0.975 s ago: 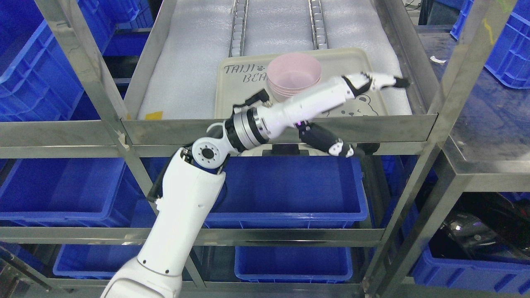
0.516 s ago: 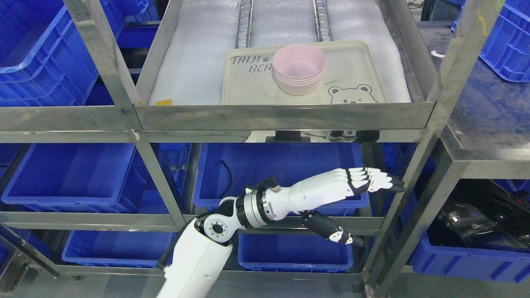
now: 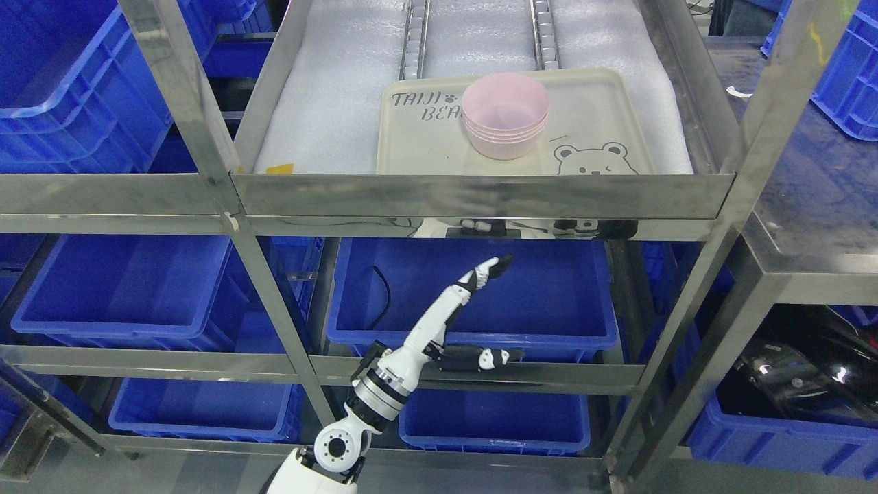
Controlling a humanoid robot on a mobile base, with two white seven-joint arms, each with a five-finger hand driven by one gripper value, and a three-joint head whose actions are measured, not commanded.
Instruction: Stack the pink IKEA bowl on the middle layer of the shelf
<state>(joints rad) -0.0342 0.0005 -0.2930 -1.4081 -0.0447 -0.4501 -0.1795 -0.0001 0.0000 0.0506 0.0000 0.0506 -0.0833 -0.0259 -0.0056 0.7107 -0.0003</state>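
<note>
**Pink bowls stacked on the tray, left hand empty below the shelf**

The left arm is cut off at the bottom edge, only its wrist, forearm end and left hand (image 3: 456,322) showing. The hand is seen edge-on, so its palm is hidden; the fingers (image 3: 483,273) stretch straight and lie together, pointing up and right, the dark thumb juts sideways, and nothing is held. It hangs in front of a blue bin (image 3: 473,295) on the level beneath.

The pink bowl stack (image 3: 505,116) sits nested, smooth matte plastic with round rims; how many bowls it counts is hard to tell from the rim lines. It stands on a cream tray (image 3: 603,130) with rounded corners and a bear drawing; its print is partly hidden by the bowls. The tray lies on white foam padding (image 3: 329,103) on the steel shelf (image 3: 480,195), whose front rail hides the tray's near edge.
</note>
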